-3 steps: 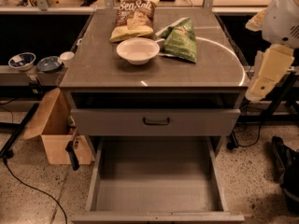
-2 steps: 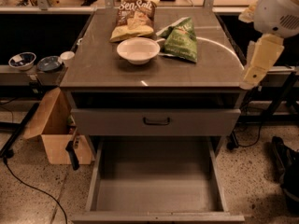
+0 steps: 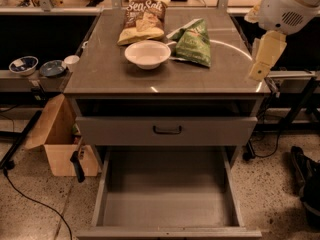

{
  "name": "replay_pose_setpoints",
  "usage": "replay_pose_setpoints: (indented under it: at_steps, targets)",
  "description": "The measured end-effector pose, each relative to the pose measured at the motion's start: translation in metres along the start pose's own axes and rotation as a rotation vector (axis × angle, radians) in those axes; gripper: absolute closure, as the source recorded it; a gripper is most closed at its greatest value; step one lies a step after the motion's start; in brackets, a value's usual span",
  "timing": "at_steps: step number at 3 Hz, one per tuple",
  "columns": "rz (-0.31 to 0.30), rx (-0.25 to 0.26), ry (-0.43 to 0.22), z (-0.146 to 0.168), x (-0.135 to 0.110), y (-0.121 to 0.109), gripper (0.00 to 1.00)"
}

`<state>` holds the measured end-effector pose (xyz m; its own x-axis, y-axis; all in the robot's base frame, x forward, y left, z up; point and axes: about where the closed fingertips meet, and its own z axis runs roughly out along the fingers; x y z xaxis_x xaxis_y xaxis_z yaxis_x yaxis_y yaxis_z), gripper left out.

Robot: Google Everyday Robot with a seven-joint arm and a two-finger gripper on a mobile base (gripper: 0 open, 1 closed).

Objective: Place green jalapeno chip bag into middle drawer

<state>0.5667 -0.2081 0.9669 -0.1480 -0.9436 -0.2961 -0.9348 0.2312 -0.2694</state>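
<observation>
While the green bag (image 3: 192, 45) is lying toward the back right of the desk (image 3: 110, 71), just beside the bowl (image 3: 147, 54), the claw (image 3: 260, 69) is hanging over the desk's right edge, pointing down and well apart from the bag. The claw is open. The Sea Salt bag (image 3: 142, 21) is sitting behind the bowl. Below the handled drawer front (image 3: 167, 130), the drawer (image 3: 167, 204) is standing pulled out toward the camera.
</observation>
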Motion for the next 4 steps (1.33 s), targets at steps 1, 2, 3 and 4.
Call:
replay_pose_setpoints:
  at_steps: [1,2,3,4]
  targets:
    - [0.011,0.016,-0.017,0.006,-0.001,-0.007,0.00]
    - [0.002,0.024,-0.041,0.019,-0.009,-0.023,0.00]
    - [-0.029,0.001,-0.055,0.036,-0.022,-0.044,0.00]
    - [-0.068,0.005,-0.054,0.041,-0.039,-0.072,0.00]
